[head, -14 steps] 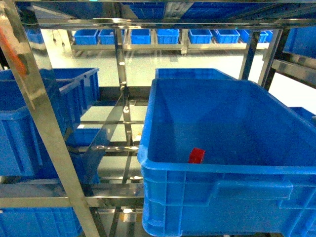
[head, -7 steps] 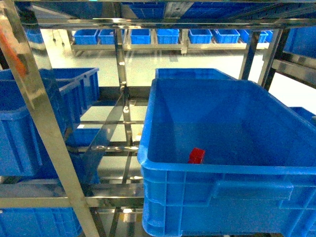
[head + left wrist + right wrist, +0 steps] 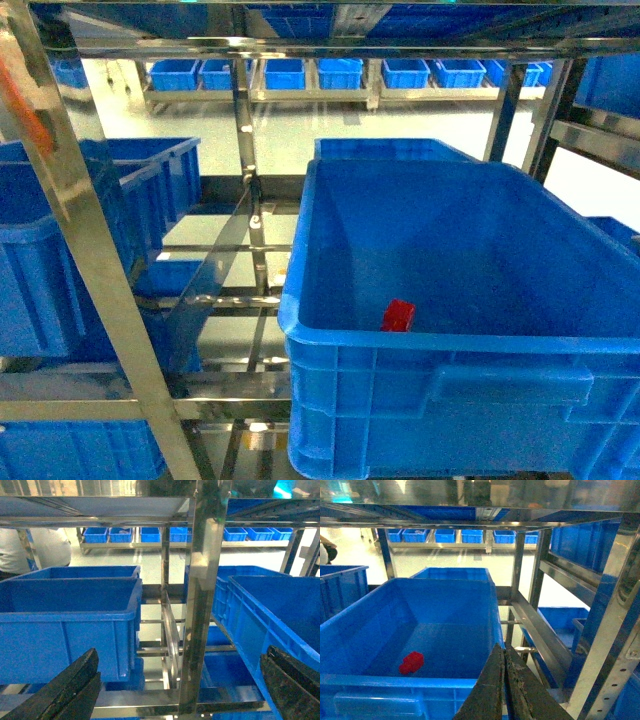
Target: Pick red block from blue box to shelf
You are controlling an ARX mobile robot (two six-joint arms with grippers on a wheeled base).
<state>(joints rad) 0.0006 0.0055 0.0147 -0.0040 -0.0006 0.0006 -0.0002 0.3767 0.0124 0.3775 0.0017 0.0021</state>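
Steel shelf [image 3: 95,290], red block [image 3: 398,315] in blue box [image 3: 450,350]; left fingers [image 3: 65,690] spread wide, right fingers [image 3: 492,692] pressed together, empty.

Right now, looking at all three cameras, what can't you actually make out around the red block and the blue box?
- Red block: lower part hidden by the blue box's near wall in the head view; a blurred blob in the right wrist view, stud unreadable.
- Blue box: right end cut off by the frame in the head view.
- Left gripper: only jaw tips show, at the left wrist view's bottom corners.
- Shelf: top and bottom cropped.
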